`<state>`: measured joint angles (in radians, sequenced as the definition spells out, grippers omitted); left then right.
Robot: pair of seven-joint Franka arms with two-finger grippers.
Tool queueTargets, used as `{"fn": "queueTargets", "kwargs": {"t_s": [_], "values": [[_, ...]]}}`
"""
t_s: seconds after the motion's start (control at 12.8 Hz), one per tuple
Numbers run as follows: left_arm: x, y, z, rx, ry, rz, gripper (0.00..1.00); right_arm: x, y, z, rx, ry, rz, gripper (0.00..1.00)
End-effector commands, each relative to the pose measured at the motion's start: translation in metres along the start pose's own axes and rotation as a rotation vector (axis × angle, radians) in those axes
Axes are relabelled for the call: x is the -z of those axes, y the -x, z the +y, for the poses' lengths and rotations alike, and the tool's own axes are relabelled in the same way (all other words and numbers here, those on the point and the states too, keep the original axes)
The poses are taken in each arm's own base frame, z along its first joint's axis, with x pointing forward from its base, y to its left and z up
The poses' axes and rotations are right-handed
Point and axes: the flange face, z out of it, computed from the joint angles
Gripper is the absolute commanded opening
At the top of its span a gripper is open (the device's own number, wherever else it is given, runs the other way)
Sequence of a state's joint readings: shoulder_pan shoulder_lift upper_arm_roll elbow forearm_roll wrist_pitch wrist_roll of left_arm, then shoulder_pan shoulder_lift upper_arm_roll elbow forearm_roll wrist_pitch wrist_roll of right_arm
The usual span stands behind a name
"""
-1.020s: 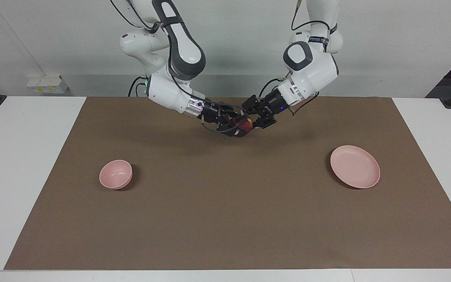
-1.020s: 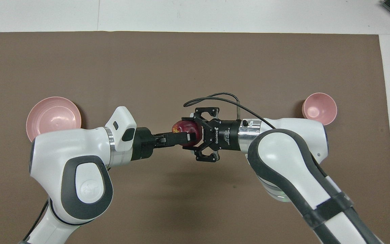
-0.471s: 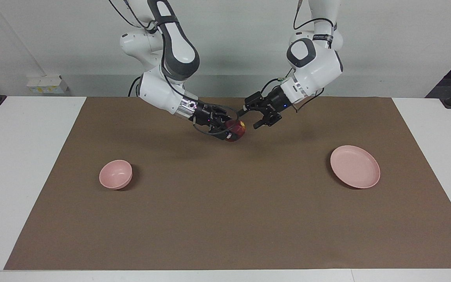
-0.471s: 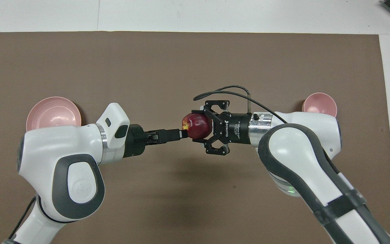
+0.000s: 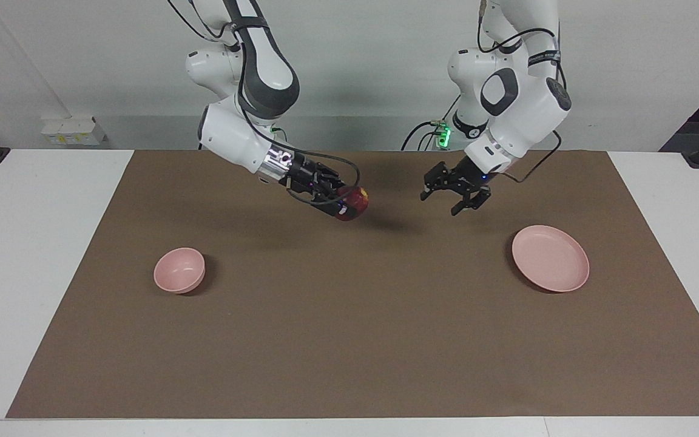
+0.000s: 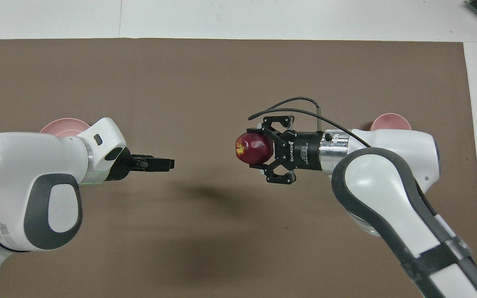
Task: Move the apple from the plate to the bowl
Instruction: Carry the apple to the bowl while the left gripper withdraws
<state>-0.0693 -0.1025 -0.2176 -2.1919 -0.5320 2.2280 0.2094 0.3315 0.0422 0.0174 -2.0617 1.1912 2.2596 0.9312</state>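
Note:
The dark red apple [image 5: 355, 199] is up in the air, held by my right gripper [image 5: 348, 206], which is shut on it over the middle of the brown mat; it also shows in the overhead view [image 6: 251, 147], in the right gripper [image 6: 261, 148]. My left gripper [image 5: 440, 204] is open and empty, away from the apple, over the mat toward the plate; it also shows in the overhead view [image 6: 167, 164]. The pale pink plate [image 5: 550, 258] lies bare at the left arm's end, partly hidden under the left arm in the overhead view [image 6: 62, 125]. The small pink bowl [image 5: 179, 270] stands at the right arm's end [image 6: 389, 120].
A brown mat [image 5: 349, 340] covers most of the white table [image 5: 34, 255]. A small white box [image 5: 73, 130] sits by the wall at the right arm's end.
My left gripper has let go of the apple and drawn back toward the plate's end. My right gripper keeps the apple and has moved a little toward the bowl's end.

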Motion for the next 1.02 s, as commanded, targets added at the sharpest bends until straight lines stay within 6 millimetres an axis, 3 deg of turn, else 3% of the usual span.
{"fn": "queueTargets", "kwargs": {"t_s": [0.0, 0.08, 0.16, 0.39, 0.63, 0.94], "values": [[0.020, -0.005, -0.045, 0.011, -0.094, -0.010, 1.00, 0.034, 0.001, -0.016, 0.073, 0.049, 0.013, 0.00], [0.029, -0.015, -0.053, -0.028, -0.158, -0.008, 1.00, 0.043, 0.001, -0.019, 0.111, 0.080, 0.037, 0.00], [0.052, -0.028, -0.065, -0.055, -0.224, 0.007, 1.00, 0.049, -0.001, -0.022, 0.138, 0.105, 0.064, 0.00], [0.129, -0.056, -0.061, -0.076, -0.277, -0.031, 1.00, 0.058, -0.016, -0.021, 0.205, 0.159, 0.159, 0.00], [0.203, -0.060, -0.043, -0.114, -0.377, -0.065, 1.00, 0.073, -0.037, -0.024, 0.231, 0.194, 0.241, 0.00], [0.263, -0.048, -0.019, -0.109, -0.404, -0.139, 1.00, 0.107, -0.076, -0.020, 0.400, 0.302, 0.381, 0.00]]}}
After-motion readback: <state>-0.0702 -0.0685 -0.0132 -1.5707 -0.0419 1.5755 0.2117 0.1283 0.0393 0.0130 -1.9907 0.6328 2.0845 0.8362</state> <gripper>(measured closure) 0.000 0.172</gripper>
